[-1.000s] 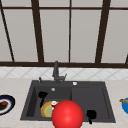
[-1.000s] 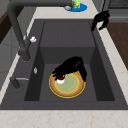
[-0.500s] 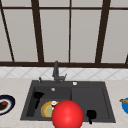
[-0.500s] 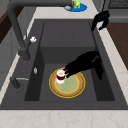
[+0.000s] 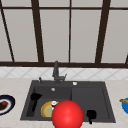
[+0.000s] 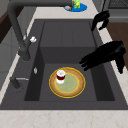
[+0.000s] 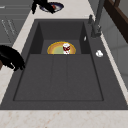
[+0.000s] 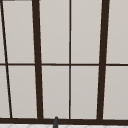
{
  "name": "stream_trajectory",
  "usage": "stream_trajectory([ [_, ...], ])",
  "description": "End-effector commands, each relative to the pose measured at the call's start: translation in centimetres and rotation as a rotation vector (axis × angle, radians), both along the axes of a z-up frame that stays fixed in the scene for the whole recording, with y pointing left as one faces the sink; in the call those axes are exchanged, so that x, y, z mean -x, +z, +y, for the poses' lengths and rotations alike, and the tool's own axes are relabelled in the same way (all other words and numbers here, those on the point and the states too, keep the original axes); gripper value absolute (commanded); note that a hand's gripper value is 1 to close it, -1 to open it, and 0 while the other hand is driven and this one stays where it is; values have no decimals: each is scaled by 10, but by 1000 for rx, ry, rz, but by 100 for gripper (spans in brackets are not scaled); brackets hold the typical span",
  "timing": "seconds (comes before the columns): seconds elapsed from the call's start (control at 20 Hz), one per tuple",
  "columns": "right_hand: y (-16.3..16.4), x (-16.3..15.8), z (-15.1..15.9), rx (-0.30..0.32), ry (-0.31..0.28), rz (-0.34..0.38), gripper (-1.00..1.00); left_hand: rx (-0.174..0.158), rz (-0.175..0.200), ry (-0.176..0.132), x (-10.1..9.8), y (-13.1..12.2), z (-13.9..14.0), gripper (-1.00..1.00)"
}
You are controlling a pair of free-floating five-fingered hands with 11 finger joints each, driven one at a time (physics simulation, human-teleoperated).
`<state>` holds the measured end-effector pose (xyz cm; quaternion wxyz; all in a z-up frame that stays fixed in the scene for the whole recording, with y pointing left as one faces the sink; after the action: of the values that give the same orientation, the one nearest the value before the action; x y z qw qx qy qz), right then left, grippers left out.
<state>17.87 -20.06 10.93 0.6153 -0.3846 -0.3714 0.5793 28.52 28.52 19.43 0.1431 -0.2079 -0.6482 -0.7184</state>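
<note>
A yellow plate [image 6: 67, 82] with a green centre lies on the floor of the sink's left basin [image 6: 42, 72]. A small white cup [image 6: 60, 76] with a dark red band stands upright on the plate, on the faucet side. My left hand [image 6: 105, 56] hovers above the basin's front wall, fingers straight and pointing towards the cup, apart from it and holding nothing. It hangs over the basin's left part in the front view [image 5: 35, 97]. My right hand [image 5: 91, 115] hangs idle with relaxed fingers over the front of the drainboard [image 7: 60, 77]. A large red ball [image 5: 67, 115] covers part of the plate [image 5: 46, 109].
The dark faucet [image 5: 56, 71] stands behind the basin with a lever beside it. A dark plate [image 5: 5, 103] with food lies on the left counter, a blue plate [image 5: 125, 105] on the right counter. A window with dark bars [image 8: 37, 62] rises behind.
The left hand was down over the plate, hiding the cup. It has let go and pulled back and up towards the front edge, leaving the cup standing on the plate.
</note>
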Motion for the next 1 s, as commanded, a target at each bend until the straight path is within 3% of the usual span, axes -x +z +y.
stream_trajectory([
  [0.0, 0, 0, 0, 0, 0, 0, 0, -8, 0, 58, 20, 17, 0, -100],
  [0.15, 0, 0, 0, 0, 0, 0, 0, -6, 1, 67, 34, 31, 0, -100],
  [0.6, 0, 0, 0, 0, 0, 0, 0, -12, 2, 49, 89, 69, 0, -100],
  [0.65, 0, 0, 0, 0, 0, 0, 0, -28, 2, 41, 99, 63, -3, -100],
  [0.75, 0, 0, 0, 0, 0, 0, 0, -22, 0, 7, 116, 62, -8, -100],
  [0.95, 0, 0, 0, 0, 0, 0, 0, -14, -1, 8, 148, 55, -20, -100],
])
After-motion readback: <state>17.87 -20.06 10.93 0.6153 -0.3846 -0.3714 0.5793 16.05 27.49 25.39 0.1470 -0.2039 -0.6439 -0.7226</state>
